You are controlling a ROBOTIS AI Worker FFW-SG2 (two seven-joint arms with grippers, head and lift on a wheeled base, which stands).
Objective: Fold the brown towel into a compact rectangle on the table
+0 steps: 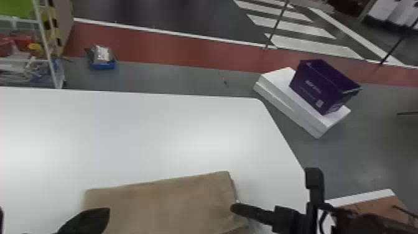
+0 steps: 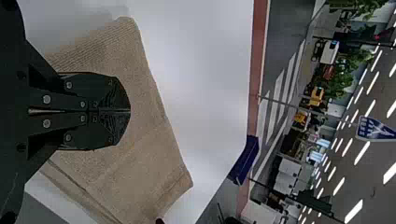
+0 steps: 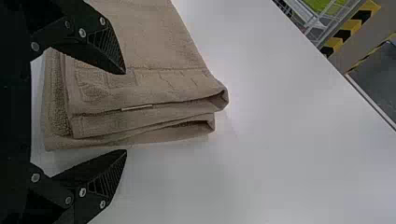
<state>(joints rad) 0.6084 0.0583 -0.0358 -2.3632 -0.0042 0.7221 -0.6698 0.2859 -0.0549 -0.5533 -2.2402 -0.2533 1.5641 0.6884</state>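
Brown towel (image 1: pixel 161 203), folded on table (image 1: pixel 140 133), silvery packaging (image 1: pixel 102 53) in blue bin (image 1: pixel 103 66)

No text readable — pale print on purple box (image 1: pixel 322 85), white marks on blue sign (image 2: pixel 373 130).

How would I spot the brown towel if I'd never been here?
Find the big white table. On the part nearest the robot lies the brown towel, folded flat in layers. It is soft-looking tan cloth, unlike the stiff purple box standing beyond the table.
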